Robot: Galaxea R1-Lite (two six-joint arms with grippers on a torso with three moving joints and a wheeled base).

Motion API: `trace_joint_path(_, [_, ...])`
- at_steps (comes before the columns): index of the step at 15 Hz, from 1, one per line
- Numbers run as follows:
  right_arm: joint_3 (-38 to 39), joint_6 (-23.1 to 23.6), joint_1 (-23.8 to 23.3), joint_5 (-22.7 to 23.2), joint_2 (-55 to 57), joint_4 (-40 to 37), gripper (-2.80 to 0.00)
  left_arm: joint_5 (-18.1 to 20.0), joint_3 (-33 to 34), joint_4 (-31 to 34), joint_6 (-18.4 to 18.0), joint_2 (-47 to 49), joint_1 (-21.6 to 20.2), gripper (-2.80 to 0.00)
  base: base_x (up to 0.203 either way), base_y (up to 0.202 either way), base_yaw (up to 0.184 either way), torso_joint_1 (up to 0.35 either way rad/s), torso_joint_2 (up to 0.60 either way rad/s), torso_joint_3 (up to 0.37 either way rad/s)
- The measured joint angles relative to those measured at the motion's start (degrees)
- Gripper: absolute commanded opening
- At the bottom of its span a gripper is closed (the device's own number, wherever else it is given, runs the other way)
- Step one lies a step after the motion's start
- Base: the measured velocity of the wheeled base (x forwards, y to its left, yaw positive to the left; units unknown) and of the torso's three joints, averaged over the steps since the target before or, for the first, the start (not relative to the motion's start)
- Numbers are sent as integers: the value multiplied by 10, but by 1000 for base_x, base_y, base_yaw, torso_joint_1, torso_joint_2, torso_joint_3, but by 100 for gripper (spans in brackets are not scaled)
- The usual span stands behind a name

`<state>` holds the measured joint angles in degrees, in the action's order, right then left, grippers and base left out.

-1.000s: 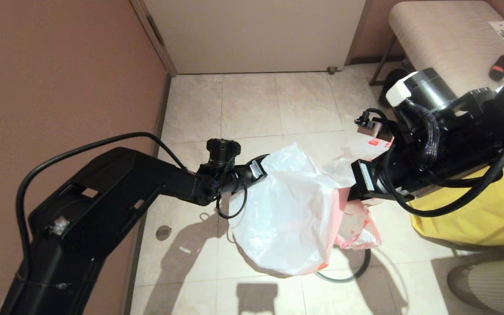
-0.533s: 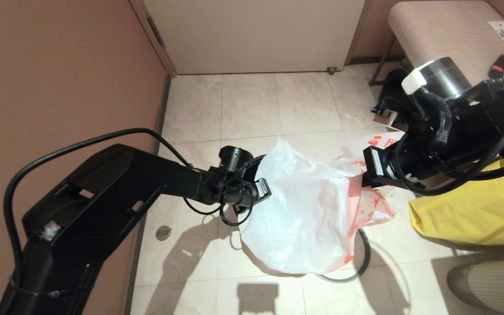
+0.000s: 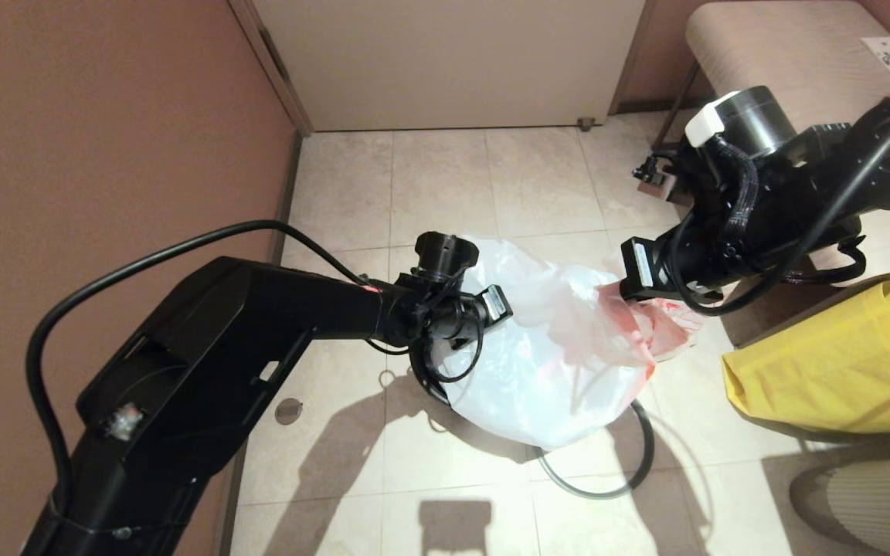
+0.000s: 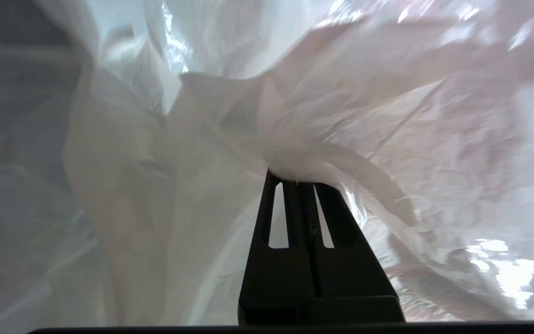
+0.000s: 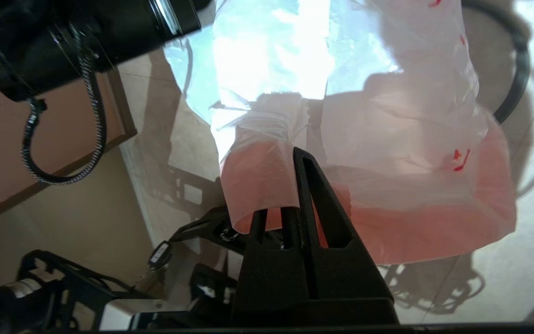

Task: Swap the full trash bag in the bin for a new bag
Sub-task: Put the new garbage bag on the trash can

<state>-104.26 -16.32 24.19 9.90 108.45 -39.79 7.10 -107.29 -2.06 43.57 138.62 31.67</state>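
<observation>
The new bag (image 3: 545,363), thin translucent white plastic with a pink-red edge band, hangs bunched between my two grippers above the floor. My left gripper (image 3: 505,307) is shut on a white fold of it (image 4: 295,157); in the left wrist view the gripper (image 4: 296,180) has its tips buried in plastic. My right gripper (image 3: 609,292) is shut on the pink edge (image 5: 257,185), with fingertips (image 5: 300,162) pressed together. The dark hoop (image 3: 615,479) lies on the tiles under the bag. The bin's dark rim shows partly under my left gripper; the full trash bag is not visible.
A yellow fabric bag (image 3: 823,363) sits at the right. A padded bench (image 3: 785,54) stands at the back right. The brown wall (image 3: 105,154) runs close along the left, and a pale door (image 3: 453,62) closes the back.
My left gripper has moved right and farther away with the bag. The right gripper has drawn back. The bag, spread wide a second ago, is now bunched narrower between them.
</observation>
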Motion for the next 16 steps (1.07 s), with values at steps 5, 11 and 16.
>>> trace_joint_path(5, [-9,54,3,11,32,-17,-280,-15,-37,-3,14,-11,-33,-280,0,0,0,0,0,0])
trace_joint_path(11, [-7,94,18,36,46,-69,-280,-11,-41,-77,23,-26,-58,-280,0,0,0,0,0,0])
trace_joint_path(16, [-9,111,56,36,58,-69,-280,-2,-41,-155,24,-9,-78,-280,0,0,0,0,0,0])
